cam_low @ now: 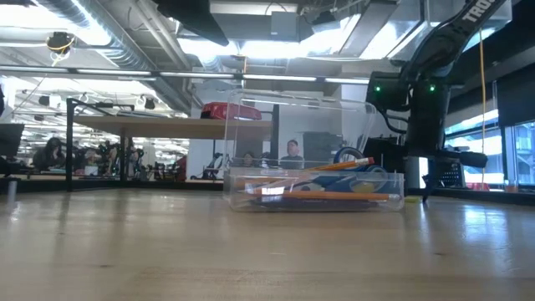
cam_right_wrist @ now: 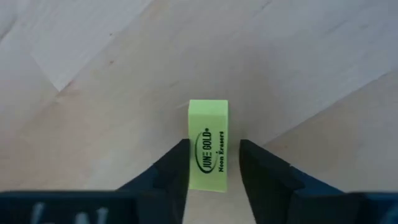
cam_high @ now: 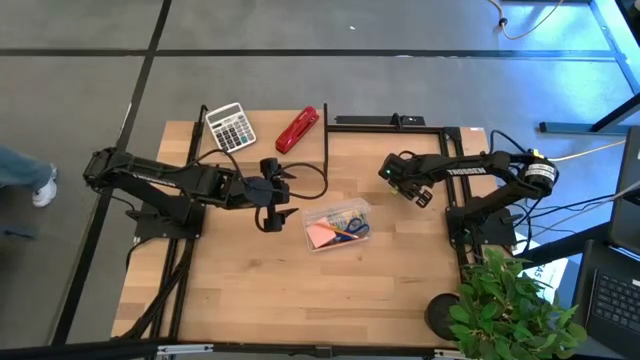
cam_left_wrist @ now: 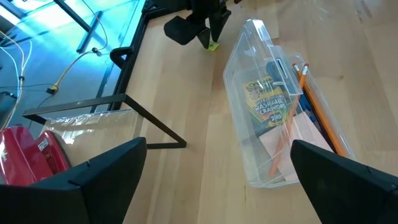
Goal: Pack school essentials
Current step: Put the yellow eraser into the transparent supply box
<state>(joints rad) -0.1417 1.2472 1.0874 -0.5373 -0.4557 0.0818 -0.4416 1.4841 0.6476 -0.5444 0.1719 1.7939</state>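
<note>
Eraser (neon green) sits between right end effector fingers, not visibly clamped.

This is a robotics lab set in a large open industrial hall. A wooden desk stands on a grey concrete floor marked with dark lines, with cables trailing beside it. Overhead run exposed ducts and bright strip lights. Farther back stand long workbenches and seated people, and a potted plant sits at the desk's corner.
</note>
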